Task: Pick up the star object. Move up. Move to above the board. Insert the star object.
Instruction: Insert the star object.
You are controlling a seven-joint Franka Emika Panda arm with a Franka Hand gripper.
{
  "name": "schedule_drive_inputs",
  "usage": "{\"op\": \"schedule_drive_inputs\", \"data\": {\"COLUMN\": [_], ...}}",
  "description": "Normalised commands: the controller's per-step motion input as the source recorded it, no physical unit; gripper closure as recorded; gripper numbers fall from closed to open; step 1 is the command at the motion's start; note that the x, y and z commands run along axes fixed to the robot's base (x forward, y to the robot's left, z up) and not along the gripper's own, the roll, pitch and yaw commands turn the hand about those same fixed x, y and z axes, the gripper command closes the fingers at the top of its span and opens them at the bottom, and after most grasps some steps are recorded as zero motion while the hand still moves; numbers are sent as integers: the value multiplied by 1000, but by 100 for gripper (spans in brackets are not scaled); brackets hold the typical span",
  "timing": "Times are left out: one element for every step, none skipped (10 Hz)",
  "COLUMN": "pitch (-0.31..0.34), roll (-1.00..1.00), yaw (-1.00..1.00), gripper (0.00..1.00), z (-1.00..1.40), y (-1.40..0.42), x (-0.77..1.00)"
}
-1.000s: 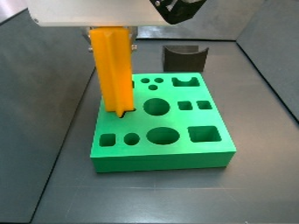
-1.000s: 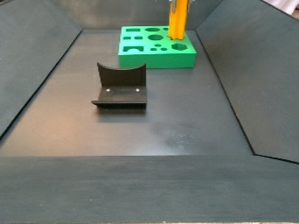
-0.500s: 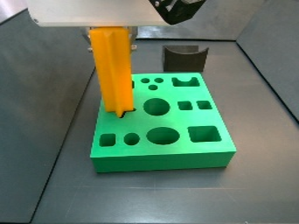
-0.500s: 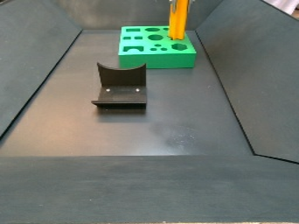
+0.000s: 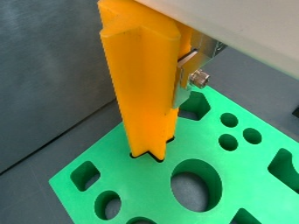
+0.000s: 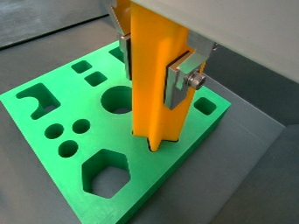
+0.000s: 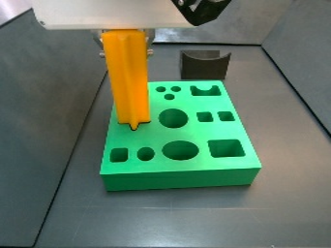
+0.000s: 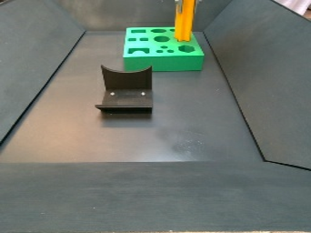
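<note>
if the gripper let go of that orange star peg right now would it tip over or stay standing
The star object would probably stay standing: its lower tip is already at the top of the board's star hole in a side view. Tall and slim, it might lean slightly. It looks rigid, with ridged sides, so it should not bend between the gripper plates.

Around me the dark grey floor (image 8: 158, 136) is smooth and matte, with sloped dark walls (image 8: 43, 77) rising on both sides, evenly lit.

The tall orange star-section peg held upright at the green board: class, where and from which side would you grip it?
Grip the orange star-section peg on its upper half, from above, one finger on each of two opposite sides. Its lower tip is at the green board's top face, not yet in it; the gripper holds it there now.
</note>
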Motion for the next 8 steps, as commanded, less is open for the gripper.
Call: {"op": "schedule_drive_inputs", "data": {"pitch": [44,40,50,54,53,39,40,21], "roll": [160,156,196,241,199,187,176,153], "yaw": [0,0,40,77,14,20,3,0], "gripper": [100,100,100,100,100,100,100,100], "z": [0,0,-29,-60,0,0,0,0], "y": [-217,-197,-120,-63,0,3,0,6], "x": [163,163,191,160,51,0,0,0]}}
